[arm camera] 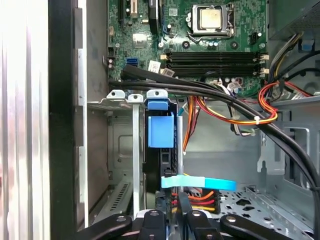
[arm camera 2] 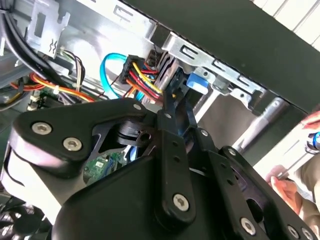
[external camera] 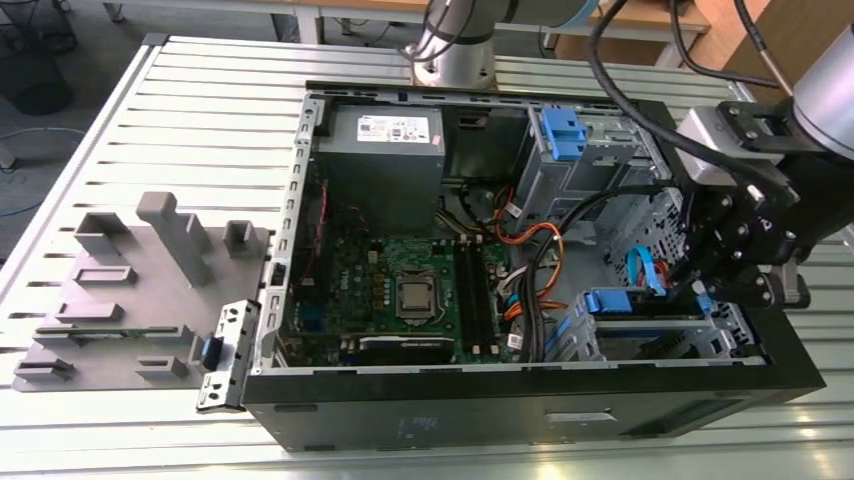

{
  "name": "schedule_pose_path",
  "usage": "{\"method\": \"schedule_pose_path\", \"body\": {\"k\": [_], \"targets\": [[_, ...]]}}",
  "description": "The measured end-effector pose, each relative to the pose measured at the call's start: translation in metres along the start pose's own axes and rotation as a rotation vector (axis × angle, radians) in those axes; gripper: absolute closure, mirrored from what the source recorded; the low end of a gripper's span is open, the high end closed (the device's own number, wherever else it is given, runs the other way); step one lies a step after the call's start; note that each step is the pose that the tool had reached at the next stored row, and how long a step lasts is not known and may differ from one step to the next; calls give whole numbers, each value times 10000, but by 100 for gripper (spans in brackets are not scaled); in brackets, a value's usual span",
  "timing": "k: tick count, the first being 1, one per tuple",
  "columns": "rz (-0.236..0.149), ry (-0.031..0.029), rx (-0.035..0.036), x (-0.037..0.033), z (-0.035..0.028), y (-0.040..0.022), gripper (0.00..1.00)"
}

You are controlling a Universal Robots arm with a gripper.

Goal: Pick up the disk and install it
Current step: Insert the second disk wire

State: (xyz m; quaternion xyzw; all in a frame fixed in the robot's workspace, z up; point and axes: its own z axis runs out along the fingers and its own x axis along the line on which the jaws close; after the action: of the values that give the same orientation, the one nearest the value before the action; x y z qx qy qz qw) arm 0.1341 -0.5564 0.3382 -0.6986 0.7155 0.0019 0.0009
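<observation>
The disk (arm camera: 161, 131) stands in its corner slot (arm camera: 122, 145). The claw (arm camera 2: 174, 100) sits among wires (arm camera 2: 142, 75); I cannot tell its grip. A push could snag the blue cable (arm camera: 200, 183).

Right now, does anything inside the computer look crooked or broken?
Nothing looks broken. The disk sits straight in its metal cage, and the loose cables just drape over the green board.

In the exterior view the table (external camera: 200, 100) is lit brightly and evenly; glare is seen on its slats along the edge by the case (external camera: 400, 420) front. The case interior is shaded. In the first wrist view the table is burnt out to white.
</observation>
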Motion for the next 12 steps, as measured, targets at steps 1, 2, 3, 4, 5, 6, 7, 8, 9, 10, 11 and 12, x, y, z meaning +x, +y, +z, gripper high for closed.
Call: {"method": "schedule_pose_path", "body": {"k": [1, 2, 3, 4, 5, 6, 7, 8, 9, 10, 11, 12], "targets": [[0, 1, 0, 0, -35, 0, 76], [0, 1, 0, 0, -70, 0, 76], [-1, 0, 0, 0, -109, 0, 76], [0, 1, 0, 0, -145, 0, 76], [0, 2, 0, 0, -179, 0, 76], [0, 2, -1, -1, -211, 0, 76], [0, 3, 0, -1, -235, 0, 76], [0, 1, 0, -1, -240, 0, 76], [0, -2, 0, -1, -239, 0, 76], [0, -3, 0, -1, -239, 0, 76], [-1, -4, 0, -1, -239, 1, 76], [0, -4, 0, -1, -239, 10, 76]]}}
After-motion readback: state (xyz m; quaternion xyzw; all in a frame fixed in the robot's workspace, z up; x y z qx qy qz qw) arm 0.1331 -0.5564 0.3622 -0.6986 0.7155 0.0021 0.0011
